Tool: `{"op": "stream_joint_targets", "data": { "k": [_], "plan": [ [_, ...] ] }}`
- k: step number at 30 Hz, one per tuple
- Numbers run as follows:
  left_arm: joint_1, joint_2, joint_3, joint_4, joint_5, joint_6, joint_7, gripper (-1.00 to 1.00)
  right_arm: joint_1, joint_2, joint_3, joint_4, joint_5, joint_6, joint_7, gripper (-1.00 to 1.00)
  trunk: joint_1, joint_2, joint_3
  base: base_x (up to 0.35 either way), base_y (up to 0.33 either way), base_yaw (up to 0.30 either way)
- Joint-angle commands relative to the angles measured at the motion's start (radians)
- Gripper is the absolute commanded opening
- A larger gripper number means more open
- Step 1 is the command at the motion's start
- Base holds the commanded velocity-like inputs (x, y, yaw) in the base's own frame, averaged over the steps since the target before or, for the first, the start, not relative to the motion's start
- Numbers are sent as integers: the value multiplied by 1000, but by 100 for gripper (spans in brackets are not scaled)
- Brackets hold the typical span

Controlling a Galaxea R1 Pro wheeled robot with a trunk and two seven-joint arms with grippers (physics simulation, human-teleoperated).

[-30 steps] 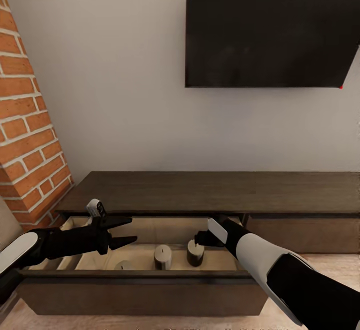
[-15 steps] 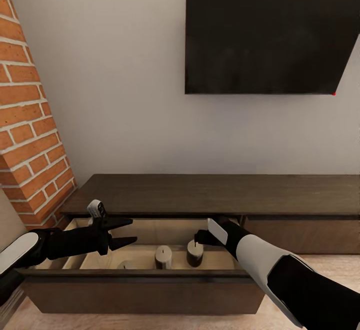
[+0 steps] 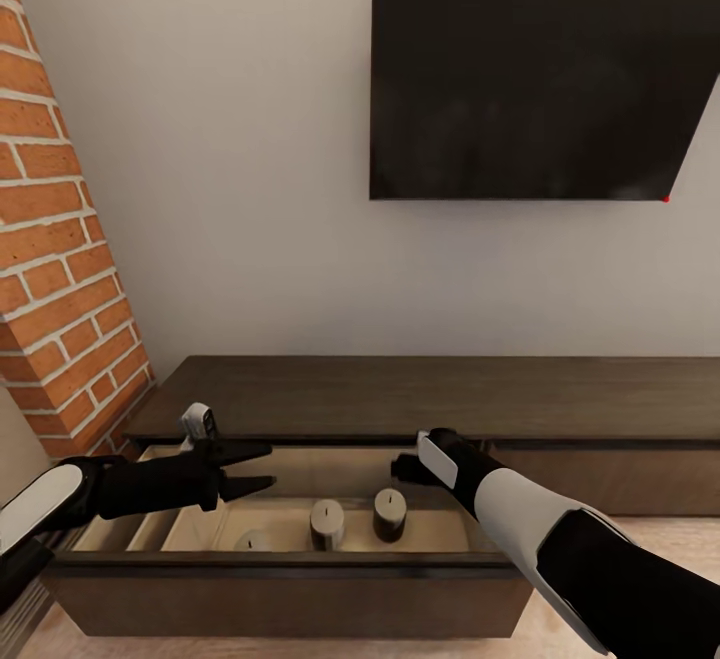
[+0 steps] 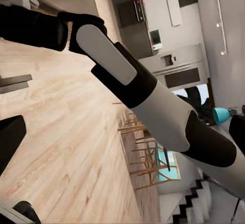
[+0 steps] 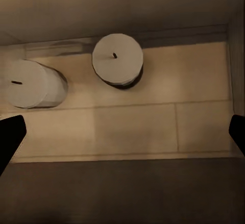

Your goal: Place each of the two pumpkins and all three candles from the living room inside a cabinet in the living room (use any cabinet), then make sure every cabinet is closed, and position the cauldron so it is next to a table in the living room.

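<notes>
**Fingers open above the candles in the open drawer**

Fingers of the left gripper are standing spread wide in the head view and are holding nothing; they are hovering over the left part of the open drawer of the cabinet. Three candles are standing upright inside this drawer: a dark one, a paler one just beside it, and a third one low at the front, half hidden by the drawer front. The right gripper is hanging just above and a little behind the dark candle, so the right arm is the nearer one to it. Its fingers are turned away from the camera, so I cannot tell their opening from this view. A black screen is hanging on the wall above, and a brick wall is rising at the left.

In the left wrist view, dark fingertips are showing apart at the edge, and the white and black right arm is crossing over a wooden floor.

In the right wrist view, the two dark fingertips are sitting at opposite edges, well apart, with nothing between them. Two candles, one and another, are lying straight below with their wicks pointing up toward the camera. I judge the candles are already placed, and closing the drawer is remaining.
</notes>
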Motion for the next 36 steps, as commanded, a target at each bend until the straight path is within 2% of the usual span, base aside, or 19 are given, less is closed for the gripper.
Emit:
{"op": "stream_joint_targets", "data": {
  "k": [1, 4, 7, 12, 13, 19, 24, 36],
  "plan": [
    [-1, 0, -2, 1, -21, -1, -7, 100, -1, -1, 7, -2, -11, -5, -7, 100, -4, 7, 2, 0, 0, 0],
    [-2, 0, -2, 1, -44, -2, 25, 100, -1, -1, 7, -1, -11, -17, -7, 100, -16, 28, 12, 0, 0, 0],
    [-2, -1, -1, -1, -54, -2, 109, 100, -1, -1, 7, -1, -12, -22, -6, 100, -27, 49, 21, 0, 0, 0],
    [-3, -1, 0, -2, -57, -3, 238, 100, -1, -1, 7, 0, -12, -23, -3, 100, -46, 84, 37, 0, 0, 0],
    [-3, -1, 1, -4, -57, -3, 286, 100, -1, -1, 7, 0, -12, -23, -2, 100, -50, 91, 40, 0, 0, 0],
    [-3, -1, 2, -7, -57, -4, 394, 100, -1, -1, 8, 0, -12, -24, -1, 100, -73, 133, 59, 0, 0, 0],
    [-3, -1, 17, -8, -57, -4, 420, 100, -1, 0, 8, -1, -11, -25, 0, 100, -92, 168, 74, -68, 0, 0],
    [-3, -1, 25, -7, -57, -4, 423, 100, -1, 6, 9, -1, -11, -25, 1, 100, -138, 252, 112, -91, 0, 0]
  ]
}}
